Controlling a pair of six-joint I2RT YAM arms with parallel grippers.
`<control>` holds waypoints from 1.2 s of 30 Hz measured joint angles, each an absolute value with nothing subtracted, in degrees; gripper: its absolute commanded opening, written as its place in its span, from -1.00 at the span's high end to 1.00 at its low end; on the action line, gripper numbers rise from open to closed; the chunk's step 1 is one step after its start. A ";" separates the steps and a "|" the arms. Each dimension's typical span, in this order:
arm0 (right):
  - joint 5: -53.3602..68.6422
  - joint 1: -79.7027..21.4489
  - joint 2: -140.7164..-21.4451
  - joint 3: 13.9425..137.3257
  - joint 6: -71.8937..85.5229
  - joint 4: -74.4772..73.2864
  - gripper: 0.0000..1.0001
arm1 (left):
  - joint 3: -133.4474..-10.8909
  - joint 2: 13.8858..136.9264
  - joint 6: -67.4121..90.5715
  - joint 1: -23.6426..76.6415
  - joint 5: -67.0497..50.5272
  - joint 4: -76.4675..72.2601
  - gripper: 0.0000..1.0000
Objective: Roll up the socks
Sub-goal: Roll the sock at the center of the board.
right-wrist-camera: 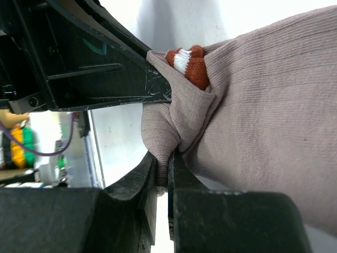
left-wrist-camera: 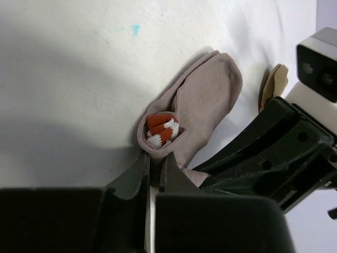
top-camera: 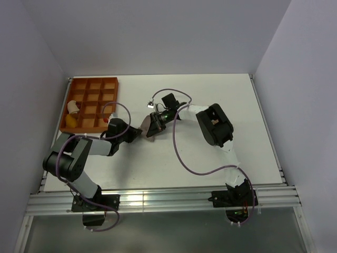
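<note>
The grey-brown sock (left-wrist-camera: pixel 210 100) lies in the middle of the table, folded over on itself, with its red-and-white striped cuff (left-wrist-camera: pixel 162 129) tucked inside the fold. My left gripper (left-wrist-camera: pixel 155 158) is shut on the rolled edge beside the cuff. My right gripper (right-wrist-camera: pixel 168 161) is shut on a pinch of the same sock (right-wrist-camera: pixel 274 116) from the other side. In the top view both grippers, left (top-camera: pixel 138 132) and right (top-camera: pixel 155 125), meet over the sock (top-camera: pixel 149 134). A tan scrap of fabric (left-wrist-camera: pixel 276 84) shows behind the right gripper; I cannot tell if it is the argyle sock.
An orange compartment tray (top-camera: pixel 92 84) stands at the far left, with a white item (top-camera: pixel 72 107) and a yellow item (top-camera: pixel 69 122) in its near-left cells. Purple cables loop over the table by both arms.
</note>
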State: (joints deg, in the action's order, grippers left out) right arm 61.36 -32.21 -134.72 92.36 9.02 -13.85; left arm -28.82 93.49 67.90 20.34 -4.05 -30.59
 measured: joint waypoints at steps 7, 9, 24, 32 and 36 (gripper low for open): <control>51.68 -32.58 -126.63 82.87 8.82 -8.38 0.25 | -35.75 94.52 63.55 21.19 -4.64 -20.71 0.99; 47.81 -32.97 -123.50 79.22 8.19 -6.98 0.08 | -37.82 94.87 62.11 21.32 -4.73 -17.56 0.99; 9.87 -46.68 -101.75 56.80 -3.77 12.12 -0.41 | -49.71 97.95 54.85 21.41 -4.51 -0.16 0.99; -0.73 -53.36 -101.86 56.66 -10.52 18.52 -0.35 | -51.92 98.76 53.60 21.52 -4.62 2.94 0.99; -4.03 -54.78 -103.44 56.66 -12.60 20.71 -0.31 | -52.45 98.98 53.34 21.58 -4.64 3.66 0.99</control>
State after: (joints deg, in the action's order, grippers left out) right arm -4.03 -54.78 -103.44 56.66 -12.60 20.71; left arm -52.45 98.98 53.34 21.58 -4.64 3.66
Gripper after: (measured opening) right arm 0.667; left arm 0.059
